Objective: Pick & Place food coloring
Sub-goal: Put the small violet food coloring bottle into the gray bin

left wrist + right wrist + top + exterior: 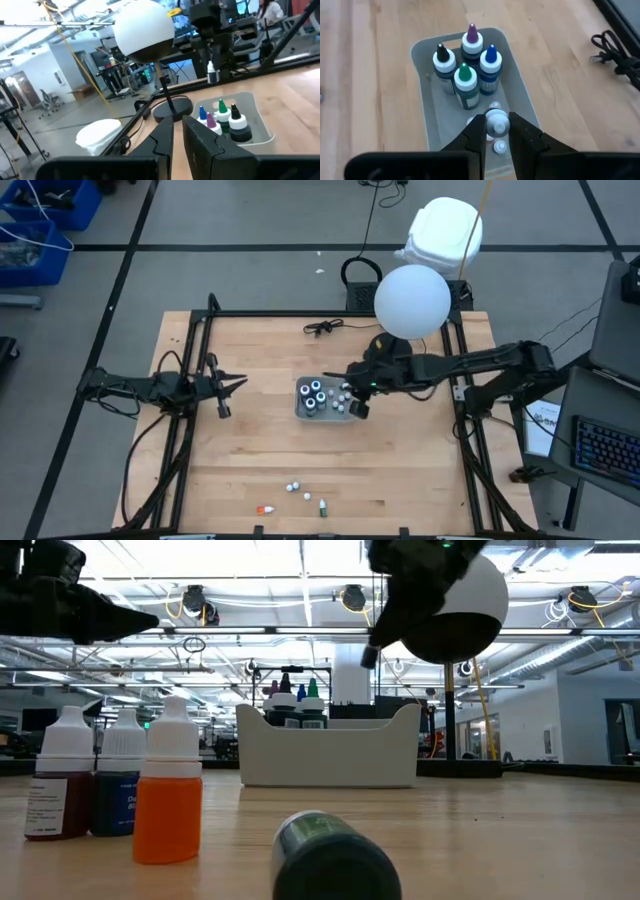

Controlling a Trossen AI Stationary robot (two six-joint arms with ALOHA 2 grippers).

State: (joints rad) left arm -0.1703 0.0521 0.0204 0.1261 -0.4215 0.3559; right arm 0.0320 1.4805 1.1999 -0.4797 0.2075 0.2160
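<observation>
The left end effector hangs over the left part of the desk, well apart from the tray; its fingers stand slightly parted with nothing between them, so it is released. Near the desk's front edge a few small bottles lie loose: two white-capped ones close together, an orange one to their left and a green one to their right. In the low view the orange bottle stands upright beside two darker white-capped bottles, while a dark green bottle lies on its side close to the camera. The grey tray sits at the desk's middle and holds four larger dark bottles upright in a tight cluster, with black, purple, blue and green tips. More tiny white-capped bottles lie in the tray's other end. The right end effector is over that end of the tray, clenched on one white-capped bottle, whose cap sits between its fingers. A black cable lies on the desk behind the tray. A white globe lamp stands on its black base at the desk's far right side.
</observation>
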